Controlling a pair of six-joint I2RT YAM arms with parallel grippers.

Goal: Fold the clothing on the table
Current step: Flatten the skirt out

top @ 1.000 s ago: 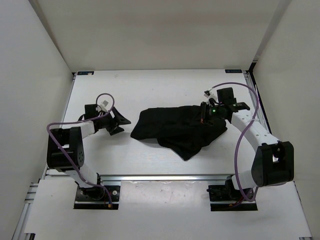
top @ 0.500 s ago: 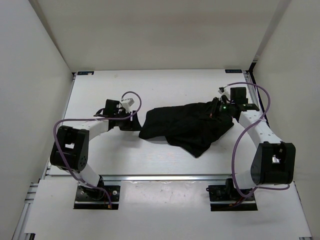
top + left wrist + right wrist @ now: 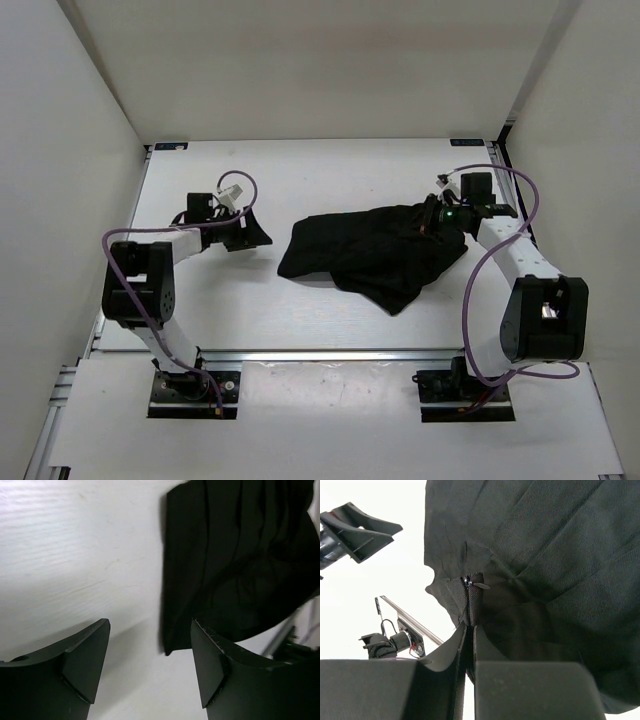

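**Top external, then each wrist: garment pinched at its right end, open jaws waiting off its left**

Top external: the black garment lies crumpled on the table, right of centre. Its long axis runs left to right, and a loose lobe sags toward the near edge. The right gripper sits at the garment's far-right end, clenched on a pinch of fabric. That arm folds out toward the right edge, with its forearm reaching away from the base. The left gripper points rightward at the garment's left edge, with bare table between them. Its elbow is folded back toward the left edge and its forearm lies low. The left arm is the nearer one to that free edge.

Left wrist: the left gripper is released and holds nothing, both fingers low over the table. The garment lies ahead and to the right. Its folded left edge runs away from the camera, roughly in line with the right-hand finger and not yet between the two.

Right wrist: the right gripper has its jaws pressed together on a small tuck of the garment, and creases fan out from the pinch. Beyond the cloth, the left gripper shows open.

Judgement: the next move turns on the left arm advancing rightward to take that left edge.
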